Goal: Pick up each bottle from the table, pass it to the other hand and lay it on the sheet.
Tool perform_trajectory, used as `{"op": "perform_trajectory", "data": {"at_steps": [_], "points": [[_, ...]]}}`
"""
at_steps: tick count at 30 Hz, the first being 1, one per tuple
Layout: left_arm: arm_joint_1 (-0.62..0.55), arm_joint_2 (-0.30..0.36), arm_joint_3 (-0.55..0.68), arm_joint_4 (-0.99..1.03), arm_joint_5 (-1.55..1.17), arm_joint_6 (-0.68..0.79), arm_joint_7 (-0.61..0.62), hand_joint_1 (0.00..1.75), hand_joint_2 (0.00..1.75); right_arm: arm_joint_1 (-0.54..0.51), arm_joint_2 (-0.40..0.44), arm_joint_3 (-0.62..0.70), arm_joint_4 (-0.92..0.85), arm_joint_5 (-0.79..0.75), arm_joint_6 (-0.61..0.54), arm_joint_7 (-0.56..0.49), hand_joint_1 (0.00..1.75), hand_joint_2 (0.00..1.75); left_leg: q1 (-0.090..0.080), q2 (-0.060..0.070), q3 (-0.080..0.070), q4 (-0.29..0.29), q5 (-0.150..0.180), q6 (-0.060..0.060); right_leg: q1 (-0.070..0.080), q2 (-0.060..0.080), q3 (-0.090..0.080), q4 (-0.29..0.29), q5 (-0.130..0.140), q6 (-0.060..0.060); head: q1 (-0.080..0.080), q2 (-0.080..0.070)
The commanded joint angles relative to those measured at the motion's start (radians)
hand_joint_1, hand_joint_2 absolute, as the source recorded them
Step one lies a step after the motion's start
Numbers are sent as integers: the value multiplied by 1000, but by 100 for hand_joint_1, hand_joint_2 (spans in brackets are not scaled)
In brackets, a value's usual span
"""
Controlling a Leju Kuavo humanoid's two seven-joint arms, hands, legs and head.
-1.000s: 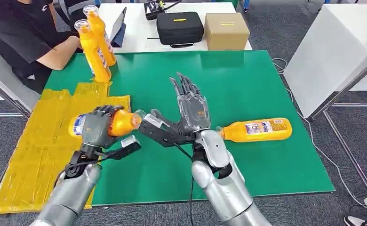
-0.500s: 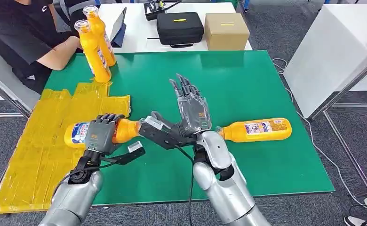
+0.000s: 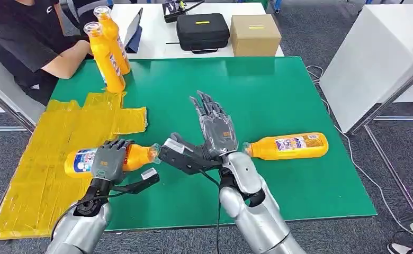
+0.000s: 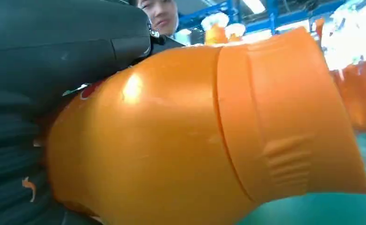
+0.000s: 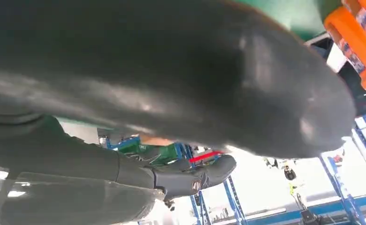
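Grey carpet floor (image 3: 347, 32) surrounds the green-topped table (image 3: 278, 95). Behind its far edge stands a white table (image 3: 156, 39). A white slanted panel (image 3: 374, 58) stands right.

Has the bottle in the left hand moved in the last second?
Yes. The bottle in the left hand has gone mostly down, with only a small shift sideways, at the edge of the yellow sheet by the green mat.

Open green mat (image 3: 278, 90) ahead; lying bottle (image 3: 288, 146) rightward, two upright bottles (image 3: 108, 50) far left.
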Motion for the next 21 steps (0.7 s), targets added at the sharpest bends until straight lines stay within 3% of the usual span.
{"op": "perform_trajectory", "data": {"at_steps": [1,20,21], "points": [[-96,50,-297,183,-5,0,126,175,175,27,-78,60,-67,1,16,19,0,0,1,-3,3,0,-1,-2,0,-4,4,-1,-2,0,0,0],[-148,32,-366,262,-5,0,143,175,175,44,-106,74,-137,-1,36,29,0,0,1,1,2,0,-1,-2,1,0,3,-1,-1,0,0,0],[-155,32,-390,264,-5,0,156,101,175,49,-114,75,-143,-1,35,30,0,0,1,1,4,0,-2,-3,1,0,5,-1,-2,-1,0,0]]}}
